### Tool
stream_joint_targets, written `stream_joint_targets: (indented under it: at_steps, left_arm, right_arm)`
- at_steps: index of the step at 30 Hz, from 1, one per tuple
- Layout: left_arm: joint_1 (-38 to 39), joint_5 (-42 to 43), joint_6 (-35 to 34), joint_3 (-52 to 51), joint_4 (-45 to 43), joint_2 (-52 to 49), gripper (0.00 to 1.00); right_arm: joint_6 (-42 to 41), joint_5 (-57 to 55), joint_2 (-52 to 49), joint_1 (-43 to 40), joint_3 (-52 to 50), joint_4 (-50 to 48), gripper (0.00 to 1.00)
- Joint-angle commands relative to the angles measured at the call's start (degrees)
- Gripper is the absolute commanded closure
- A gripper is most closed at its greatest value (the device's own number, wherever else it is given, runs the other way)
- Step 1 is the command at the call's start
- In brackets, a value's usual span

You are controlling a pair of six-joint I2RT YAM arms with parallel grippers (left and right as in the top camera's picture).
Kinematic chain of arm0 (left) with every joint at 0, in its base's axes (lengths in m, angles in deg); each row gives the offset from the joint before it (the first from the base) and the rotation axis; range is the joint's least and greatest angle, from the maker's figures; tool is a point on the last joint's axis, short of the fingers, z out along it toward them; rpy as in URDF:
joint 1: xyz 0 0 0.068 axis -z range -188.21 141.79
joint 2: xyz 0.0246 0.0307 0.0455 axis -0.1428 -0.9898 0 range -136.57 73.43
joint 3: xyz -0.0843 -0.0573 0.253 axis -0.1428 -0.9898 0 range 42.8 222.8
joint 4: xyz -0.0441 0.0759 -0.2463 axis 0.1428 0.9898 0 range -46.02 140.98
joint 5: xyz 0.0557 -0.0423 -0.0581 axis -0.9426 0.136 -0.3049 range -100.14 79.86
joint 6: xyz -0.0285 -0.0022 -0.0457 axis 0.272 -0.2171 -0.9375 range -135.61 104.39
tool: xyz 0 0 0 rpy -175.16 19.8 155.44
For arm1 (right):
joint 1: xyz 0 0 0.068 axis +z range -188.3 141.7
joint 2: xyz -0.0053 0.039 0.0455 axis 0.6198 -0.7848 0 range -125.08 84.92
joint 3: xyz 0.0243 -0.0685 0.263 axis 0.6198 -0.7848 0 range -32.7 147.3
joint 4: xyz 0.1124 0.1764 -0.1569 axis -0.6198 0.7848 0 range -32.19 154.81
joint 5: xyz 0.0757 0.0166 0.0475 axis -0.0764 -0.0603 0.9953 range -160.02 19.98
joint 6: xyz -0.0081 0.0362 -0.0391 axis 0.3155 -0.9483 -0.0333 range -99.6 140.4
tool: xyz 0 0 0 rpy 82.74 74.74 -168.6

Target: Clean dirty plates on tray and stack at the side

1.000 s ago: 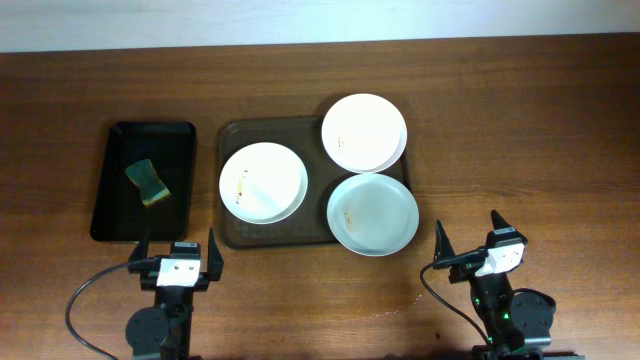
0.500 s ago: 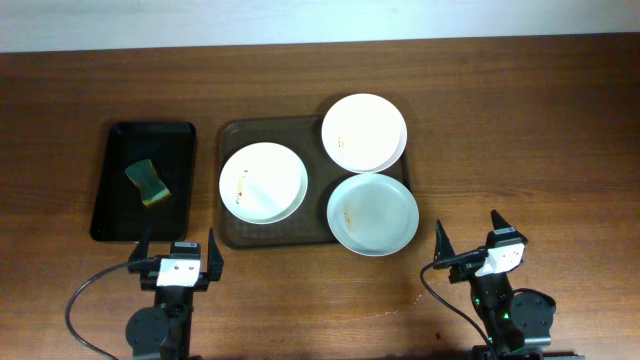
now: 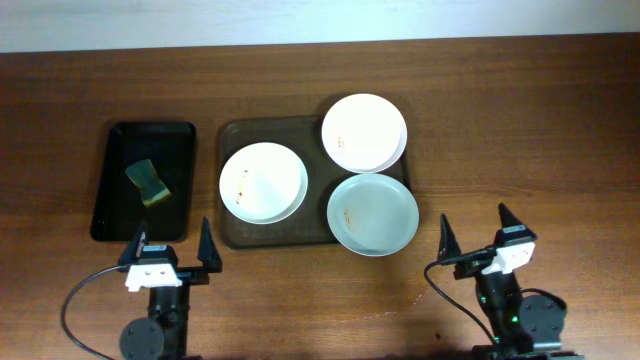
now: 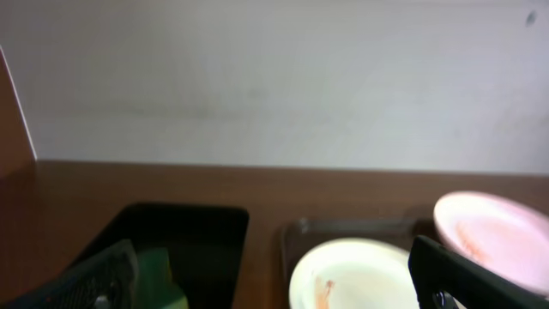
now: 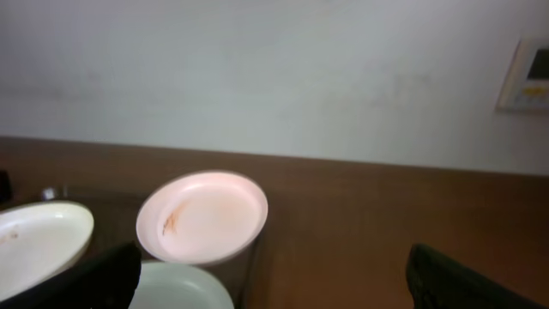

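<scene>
Two white plates and a pale blue-green plate lie on the dark brown tray [image 3: 236, 232]. The left plate [image 3: 263, 182] has small brown smears. The back right plate [image 3: 364, 132] overhangs the tray's back rim, and the front right plate [image 3: 372, 214] its front rim. My left gripper [image 3: 167, 248] is open and empty near the table's front edge, in front of the tray's left corner. My right gripper [image 3: 480, 236] is open and empty at the front right, apart from the plates. The left wrist view shows the left plate [image 4: 356, 275] and back plate [image 4: 493, 232]. The right wrist view shows the back plate [image 5: 204, 215].
A narrow black tray [image 3: 145, 180] at the left holds a green and yellow sponge [image 3: 148, 182]. The sponge also shows in the left wrist view [image 4: 159, 279]. Bare brown table lies to the right of the plates.
Both grippers have stayed open and shifted slightly. The plates, trays and sponge have not moved.
</scene>
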Motion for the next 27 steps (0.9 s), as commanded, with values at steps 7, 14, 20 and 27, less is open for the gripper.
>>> stream_joint_targets:
  at_steps: [7, 14, 20, 27]
  left_arm:
    - [0.07, 0.61, -3.39, 18.95, 5.22, -11.1, 0.01]
    - [0.07, 1.75, -3.37, 36.28, 15.74, -31.45, 0.01]
    - [0.07, 2.36, -3.32, 57.68, 32.0, -54.07, 0.01]
    - [0.07, 8.5, -3.32, 86.77, 60.7, -80.26, 0.01]
  right_arm:
    - [-0.66, 0.85, -27.87, -0.28, 32.41, 15.06, 0.02]
    - [-0.66, 5.79, -49.03, -0.28, 54.86, 31.65, 0.02]
    - [-0.63, 6.97, -63.39, -0.31, 69.24, 45.75, 0.02]
    - [-0.63, 13.03, -72.06, -0.31, 72.24, 45.53, 0.02]
